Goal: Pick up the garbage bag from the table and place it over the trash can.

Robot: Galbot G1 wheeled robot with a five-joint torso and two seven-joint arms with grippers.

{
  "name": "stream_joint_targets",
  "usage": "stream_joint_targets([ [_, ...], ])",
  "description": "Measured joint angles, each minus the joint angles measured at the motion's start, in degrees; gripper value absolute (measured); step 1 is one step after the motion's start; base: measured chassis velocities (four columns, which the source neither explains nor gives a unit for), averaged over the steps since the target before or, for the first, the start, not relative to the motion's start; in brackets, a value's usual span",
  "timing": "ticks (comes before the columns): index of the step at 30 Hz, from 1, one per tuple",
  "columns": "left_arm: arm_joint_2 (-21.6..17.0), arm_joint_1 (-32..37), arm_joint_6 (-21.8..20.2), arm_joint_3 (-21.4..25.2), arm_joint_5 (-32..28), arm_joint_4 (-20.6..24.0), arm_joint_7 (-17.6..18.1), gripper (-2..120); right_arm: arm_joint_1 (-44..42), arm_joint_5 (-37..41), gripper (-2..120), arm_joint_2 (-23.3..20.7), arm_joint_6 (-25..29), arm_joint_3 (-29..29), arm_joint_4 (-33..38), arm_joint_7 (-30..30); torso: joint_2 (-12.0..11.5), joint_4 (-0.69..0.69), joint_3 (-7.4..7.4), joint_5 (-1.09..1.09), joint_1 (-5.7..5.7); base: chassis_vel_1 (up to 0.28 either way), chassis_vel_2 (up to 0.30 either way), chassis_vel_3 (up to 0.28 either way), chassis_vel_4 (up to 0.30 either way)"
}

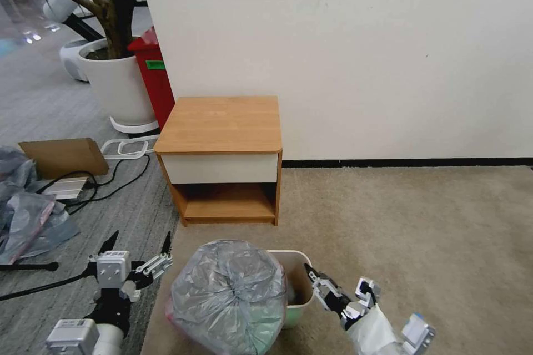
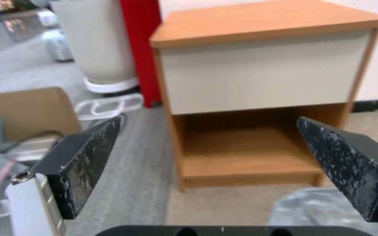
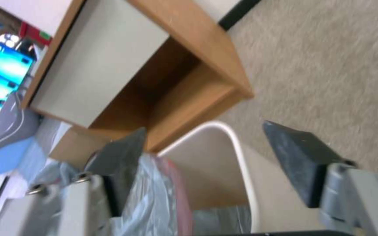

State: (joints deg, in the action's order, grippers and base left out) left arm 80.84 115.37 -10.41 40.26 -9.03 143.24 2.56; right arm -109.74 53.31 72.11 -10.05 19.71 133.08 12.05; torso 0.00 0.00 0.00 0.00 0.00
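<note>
Carpeted floor (image 1: 422, 222) in front of a white wall (image 1: 388, 55), with a small light-brown wooden table (image 1: 222, 122) standing against that wall; its top is bare, and it has a white front panel and an open lower shelf. On the floor just in front of the table sits the trash can (image 1: 298, 280), a small cream-white rectangular bin. The garbage bag (image 1: 230, 297), crinkled translucent grey plastic with a pinkish-red band low on its side, lies bunched in a rounded heap over the half of the trash can nearer the left arm, covering that side of the rim and bulging above it, while the far corner of the bin's mouth on the right arm's side is uncovered. The left gripper (image 1: 139, 244) hangs beside the garbage bag, away from the table, its dark jaws spread wide with nothing between them; in the left wrist view the left gripper's jaws frame the table's lower shelf and a corner of the bag shows near one jaw. The right gripper (image 1: 311, 277) is at the uncovered side of the trash can, close to its rim, its jaws parted and gripping nothing; in the right wrist view one of its fingers (image 3: 121, 160) shows in front of the grey plastic and the other stands outside the bin's white rim. Beside the table, along the wall, stand a tall red bin (image 1: 151, 75) and a white planter (image 1: 114, 83).
</note>
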Motion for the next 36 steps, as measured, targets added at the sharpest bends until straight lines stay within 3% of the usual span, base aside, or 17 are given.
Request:
stream_joint_targets([
  [1, 0.00, 0.00, 0.00, 0.00, 0.00, 0.00, 0.00, 100, 0.00, 0.00, 73, 0.00, 0.00, 0.00, 0.00, 0.00, 0.00, 0.00, 0.00, 0.00, 0.00, 0.000, 0.000, 0.000, 0.000],
  [5, -3.45, -1.65, -3.17, -4.72, -0.67, 0.00, 0.32, 100, 0.68, -2.37, 93, 2.23, 0.18, 0.09, 0.74, 0.70, 0.00, 0.00, 0.00, 0.00, 0.00, 0.000, 0.000, 0.000, 0.000],
  [11, -6.69, -4.67, -7.66, -10.42, -0.72, -1.25, 2.97, 100, 1.69, -3.79, 100, 4.13, 0.10, -0.37, 0.73, 1.98, 0.00, 0.00, 0.00, 0.00, 0.00, 0.000, 0.000, 0.000, 0.000],
  [13, -7.52, -5.78, -9.66, -12.41, -0.81, -2.14, 4.94, 100, 1.89, -4.23, 100, 4.52, 0.11, -0.39, 0.63, 2.42, 0.00, 0.00, 0.00, 0.00, 0.00, 0.000, 0.000, 0.000, 0.000],
  [15, -8.35, -7.64, -13.24, -15.81, -1.29, -3.82, 9.77, 100, 2.19, -5.12, 100, 5.04, 0.69, -0.43, 0.44, 3.56, 0.00, 0.00, 0.00, 0.00, 0.00, 0.000, 0.000, 0.000, 0.000],
  [19, -8.65, -9.03, -16.62, -18.76, -3.28, -5.21, 13.96, 97, 2.44, -5.59, 100, 5.51, 1.39, -0.47, 0.41, 4.67, 0.00, 0.00, 0.00, 0.00, 0.00, 0.000, 0.000, 0.000, 0.000],
  [25, -10.20, -10.50, -23.25, -24.12, -6.87, -6.51, 20.86, 76, 3.14, -5.77, 100, 5.82, 3.06, -1.32, 0.08, 7.06, 0.00, 0.00, 0.01, 0.01, 0.00, 0.000, 0.000, 0.000, 0.000],
  [36, -12.27, -15.69, -25.30, -26.25, -8.36, -10.81, 23.54, 39, 4.07, -5.70, 100, 5.82, 3.96, -1.80, -1.14, 7.83, 0.00, 0.00, 0.00, 0.00, 0.00, 0.000, 0.000, 0.000, 0.000],
])
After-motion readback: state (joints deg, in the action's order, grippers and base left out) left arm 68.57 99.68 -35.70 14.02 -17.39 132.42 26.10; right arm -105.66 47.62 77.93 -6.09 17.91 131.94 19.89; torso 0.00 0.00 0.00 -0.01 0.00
